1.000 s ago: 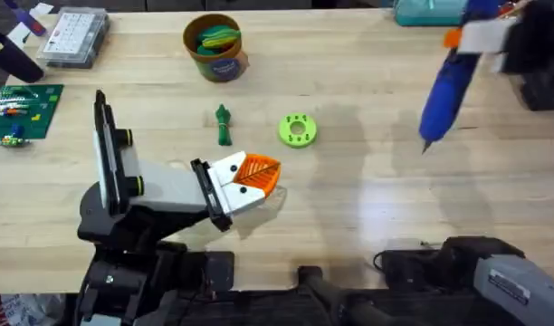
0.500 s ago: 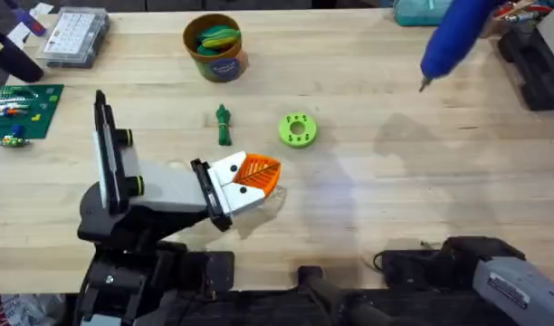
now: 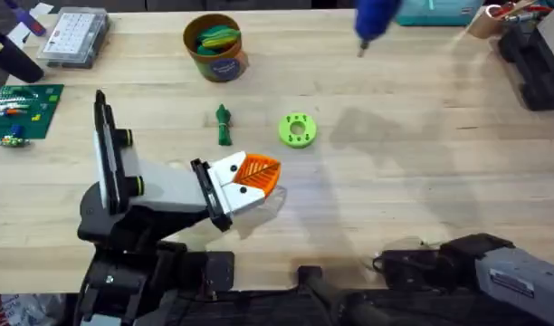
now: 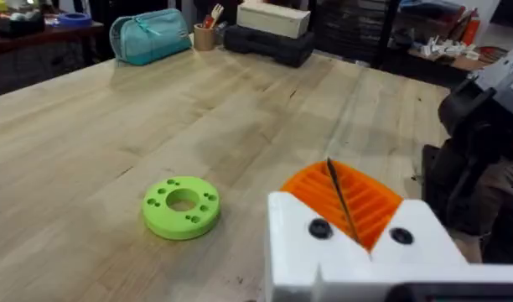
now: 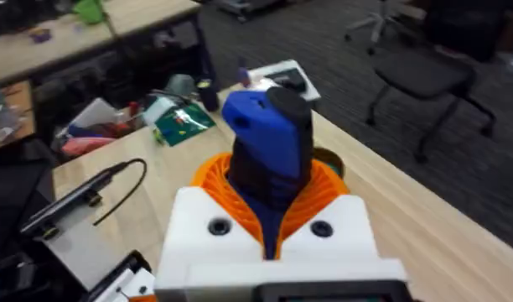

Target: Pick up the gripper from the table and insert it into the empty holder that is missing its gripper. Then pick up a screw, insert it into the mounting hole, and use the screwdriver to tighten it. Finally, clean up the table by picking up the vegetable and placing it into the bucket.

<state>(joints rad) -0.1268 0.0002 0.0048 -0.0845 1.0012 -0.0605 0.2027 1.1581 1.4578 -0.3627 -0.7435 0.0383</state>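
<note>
My right gripper [image 5: 269,189] is shut on the blue screwdriver [image 5: 269,138], whose black cap sticks up between the orange pads. From overhead the screwdriver [image 3: 377,18] hangs over the table's far edge, bit pointing down. My left arm, grey with an upright black plate, stands at the left. My left gripper [image 3: 250,174] rests low at the end of that arm, shut with nothing between its pads [image 4: 344,197]. The dark-green vegetable [image 3: 224,125] lies on the table, short of the orange-brown bucket [image 3: 227,65]. The task's small gripper piece and the screw are in place on my left gripper.
A lime-green disc with holes [image 3: 297,129] lies just beyond my left gripper. A clear parts box [image 3: 73,36] and a green board [image 3: 19,113] sit far left. A teal pouch [image 3: 431,9] and a black case [image 3: 535,63] line the far right.
The screwdriver has travelled from the right side of the table toward the far edge and leftward, carried by my right gripper. The left arm and the table's things have not moved.
</note>
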